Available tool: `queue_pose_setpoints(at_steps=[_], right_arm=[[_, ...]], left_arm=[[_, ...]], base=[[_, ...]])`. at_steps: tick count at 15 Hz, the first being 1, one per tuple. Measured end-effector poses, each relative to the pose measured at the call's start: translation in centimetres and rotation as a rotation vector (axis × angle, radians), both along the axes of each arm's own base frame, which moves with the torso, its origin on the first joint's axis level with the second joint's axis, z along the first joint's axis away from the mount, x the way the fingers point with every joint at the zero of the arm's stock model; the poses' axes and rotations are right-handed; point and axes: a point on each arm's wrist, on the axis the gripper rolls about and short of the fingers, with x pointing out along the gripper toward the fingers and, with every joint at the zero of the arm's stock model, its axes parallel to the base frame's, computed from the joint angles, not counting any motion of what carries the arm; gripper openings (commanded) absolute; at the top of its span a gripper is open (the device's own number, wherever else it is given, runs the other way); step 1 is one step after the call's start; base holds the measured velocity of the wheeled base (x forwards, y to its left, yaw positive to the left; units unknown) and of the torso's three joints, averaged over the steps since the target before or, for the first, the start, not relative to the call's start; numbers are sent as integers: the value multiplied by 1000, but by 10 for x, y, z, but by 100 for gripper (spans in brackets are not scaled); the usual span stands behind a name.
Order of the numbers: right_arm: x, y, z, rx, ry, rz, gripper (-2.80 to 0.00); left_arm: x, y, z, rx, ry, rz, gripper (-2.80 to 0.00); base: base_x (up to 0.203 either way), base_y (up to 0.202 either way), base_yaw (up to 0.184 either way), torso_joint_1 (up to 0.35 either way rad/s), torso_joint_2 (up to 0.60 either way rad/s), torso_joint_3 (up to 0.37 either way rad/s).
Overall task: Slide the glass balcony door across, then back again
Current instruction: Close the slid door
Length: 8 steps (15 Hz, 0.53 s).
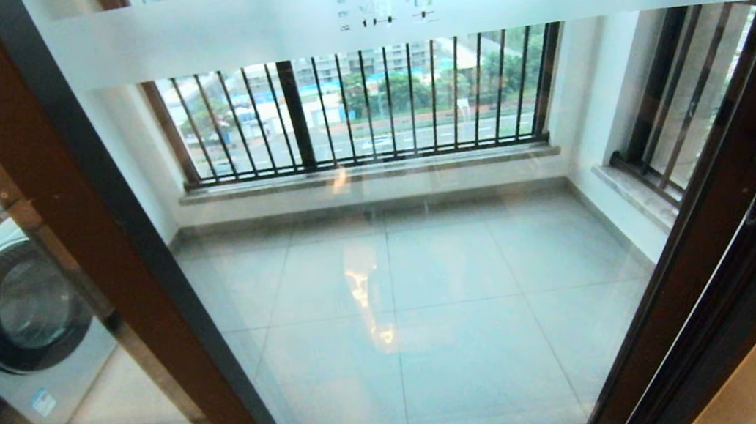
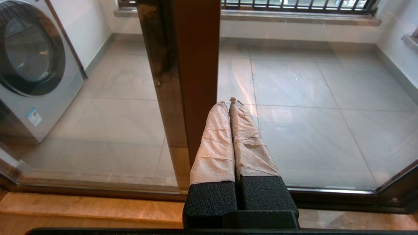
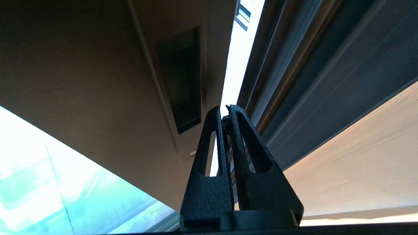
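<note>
Left gripper (image 2: 230,102): wrapped fingers together, beside door stile.
Right gripper (image 3: 225,112): fingers together, near handle slot (image 3: 179,81).
Glass balcony door (image 1: 384,255): fills doorway.

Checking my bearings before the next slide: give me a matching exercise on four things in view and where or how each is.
1. glass balcony door
2. washing machine
3. left gripper
4. right gripper

A. shut, beside the door's brown stile
B. shut, by the handle slot
C. on the balcony's left side
D. carries a frosted band

Pairs: 1-D, 2-C, 3-A, 4-B
</note>
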Motion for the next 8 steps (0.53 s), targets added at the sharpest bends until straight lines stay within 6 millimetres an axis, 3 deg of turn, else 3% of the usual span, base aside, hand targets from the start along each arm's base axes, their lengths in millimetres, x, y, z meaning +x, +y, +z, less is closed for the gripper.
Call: queue_pose_setpoints(at_steps=[8], right_arm=[[-12, 7, 9, 1, -22, 41, -280]], left_arm=[[0, 0, 0, 0, 0, 0, -280]], base=[[0, 0, 0, 0, 0, 0]])
